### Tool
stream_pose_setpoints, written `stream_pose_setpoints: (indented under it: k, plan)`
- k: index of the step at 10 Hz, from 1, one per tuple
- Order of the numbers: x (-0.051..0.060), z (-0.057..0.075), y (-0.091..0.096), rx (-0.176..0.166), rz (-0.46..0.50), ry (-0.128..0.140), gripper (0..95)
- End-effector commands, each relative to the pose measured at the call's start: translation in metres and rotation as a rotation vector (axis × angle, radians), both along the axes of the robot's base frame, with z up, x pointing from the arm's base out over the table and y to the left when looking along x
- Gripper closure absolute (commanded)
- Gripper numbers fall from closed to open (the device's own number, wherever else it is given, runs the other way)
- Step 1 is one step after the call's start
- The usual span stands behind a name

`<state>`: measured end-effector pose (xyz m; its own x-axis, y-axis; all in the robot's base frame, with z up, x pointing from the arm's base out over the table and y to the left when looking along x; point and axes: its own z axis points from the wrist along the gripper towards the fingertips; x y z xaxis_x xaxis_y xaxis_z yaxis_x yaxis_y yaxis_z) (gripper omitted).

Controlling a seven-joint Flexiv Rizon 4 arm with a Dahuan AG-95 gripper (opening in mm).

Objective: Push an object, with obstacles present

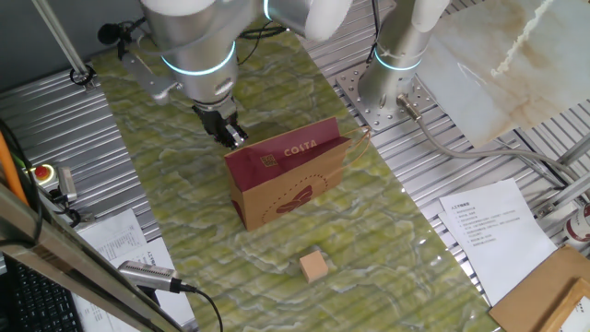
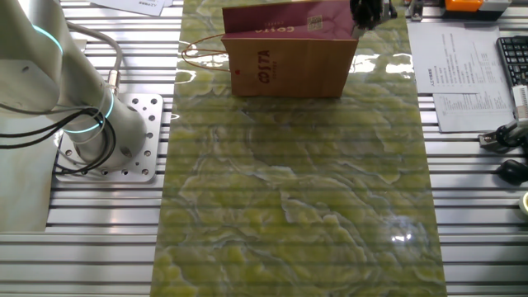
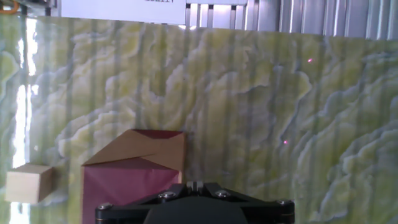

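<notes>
The Costa paper bag [image 1: 290, 182] stands just below and in front of the gripper [image 1: 230, 135], whose fingers appear closed together. The wooden cube [image 1: 316, 266] lies beyond the bag, untouched. Approach step; next, move down to the bag's top opening.

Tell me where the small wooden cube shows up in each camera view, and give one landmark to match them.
One fixed view: the wooden cube sits low in the middle, on the green mat in front of the paper bag.
The other fixed view: not visible; the bag stands at the top centre.
Hand view: at the lower left edge, left of the bag.
Shared landmark: the paper bag.
</notes>
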<state>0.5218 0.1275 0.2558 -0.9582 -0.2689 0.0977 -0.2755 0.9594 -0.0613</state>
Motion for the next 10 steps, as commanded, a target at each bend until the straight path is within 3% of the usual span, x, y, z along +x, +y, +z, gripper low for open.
stream_pose_setpoints:
  k: [1,3,5,6,8,10]
  plan:
    - [-0.011,0.003,0.038,0.055,-0.134,0.007,95.0]
    - [-0.020,-0.003,0.064,0.067,-0.170,0.008,95.0]
    - [-0.024,-0.008,0.077,0.067,-0.182,0.006,95.0]
    - [-0.024,-0.008,0.077,0.067,-0.180,0.009,95.0]
    - [-0.022,-0.010,0.074,0.043,-0.192,-0.016,95.0]
    - [-0.022,-0.010,0.074,0.044,-0.120,0.000,95.0]
